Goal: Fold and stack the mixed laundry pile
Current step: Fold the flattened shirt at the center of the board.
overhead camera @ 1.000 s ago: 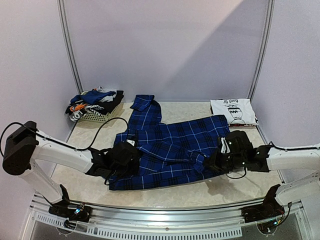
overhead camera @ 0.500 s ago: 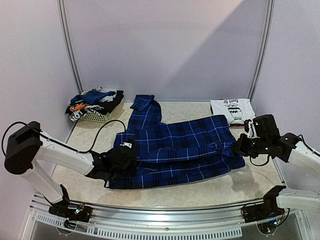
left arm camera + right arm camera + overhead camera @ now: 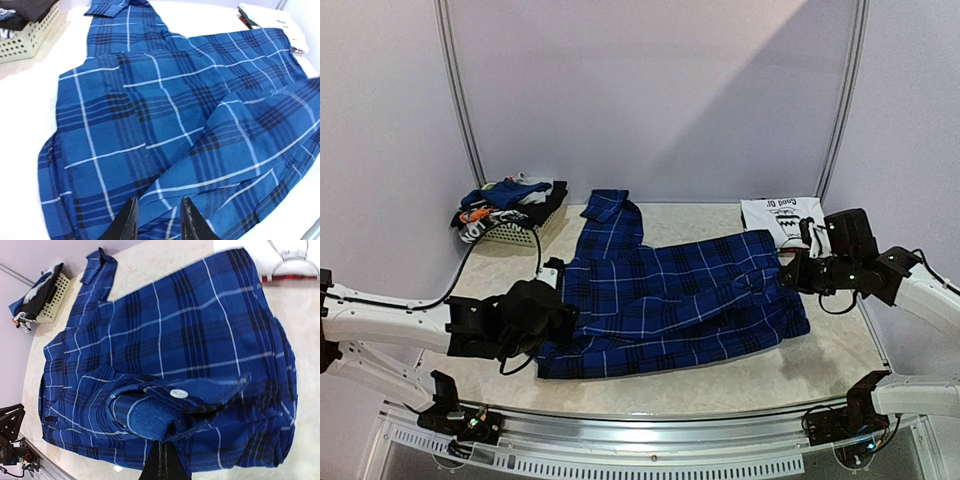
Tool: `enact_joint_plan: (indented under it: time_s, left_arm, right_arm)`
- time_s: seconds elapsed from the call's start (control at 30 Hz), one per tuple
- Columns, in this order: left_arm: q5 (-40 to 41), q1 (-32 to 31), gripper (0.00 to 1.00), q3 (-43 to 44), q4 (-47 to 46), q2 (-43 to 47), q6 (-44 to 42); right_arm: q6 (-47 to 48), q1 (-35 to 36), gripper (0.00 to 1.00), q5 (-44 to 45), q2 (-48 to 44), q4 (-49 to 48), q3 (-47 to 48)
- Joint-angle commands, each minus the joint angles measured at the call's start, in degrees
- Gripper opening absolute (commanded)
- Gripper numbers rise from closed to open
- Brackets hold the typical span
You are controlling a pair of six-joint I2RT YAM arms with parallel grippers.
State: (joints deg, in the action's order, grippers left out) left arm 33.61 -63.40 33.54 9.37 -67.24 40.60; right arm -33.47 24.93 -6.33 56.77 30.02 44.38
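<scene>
Loosely folded, the plaid shirt [image 3: 670,300] lies rumpled; right tool [image 3: 161,444] pinches its edge, left tool [image 3: 158,204] parted

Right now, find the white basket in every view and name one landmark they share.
Top external: basket at far left, mid-height.
Left wrist: basket in the upper-left corner.
Right wrist: basket at the upper-left edge.
Shared landmark: plaid shirt, its sleeve just right of the basket.

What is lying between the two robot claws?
The blue plaid shirt fills the stretch from left gripper to right gripper, clearest in the top view.
</scene>
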Motion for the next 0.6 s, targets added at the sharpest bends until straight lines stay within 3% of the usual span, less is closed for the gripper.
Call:
enact_joint_plan:
  time_s: [0.0,0.23,0.4,0.5,0.57]
  left_arm:
    - [1.7,-0.68,0.3,-2.37,2.9,1.4,1.37]
    - [0.72,-0.76,0.3,-2.45,0.9,0.41,0.58]
    - [-0.24,-0.76,0.32,-0.45,-0.45,-2.63,-1.38]
    - [-0.9,-0.76,0.37,0.85,0.0,-5.43,-0.93]
    - [-0.87,-0.76,0.47,1.02,1.11,-6.77,1.03]
  right_arm:
    - [5.52,-0.36,0.0,5.06,0.16,1.26,-1.53]
    - [-4.29,-0.37,0.0,5.95,3.11,0.21,-12.37]
    - [-10.42,-0.41,0.0,11.59,3.22,-1.1,-15.97]
    - [-12.5,-0.96,0.0,13.22,5.56,-3.12,-16.92]
    - [-13.25,-1.16,0.01,13.38,8.48,-5.66,-16.7]
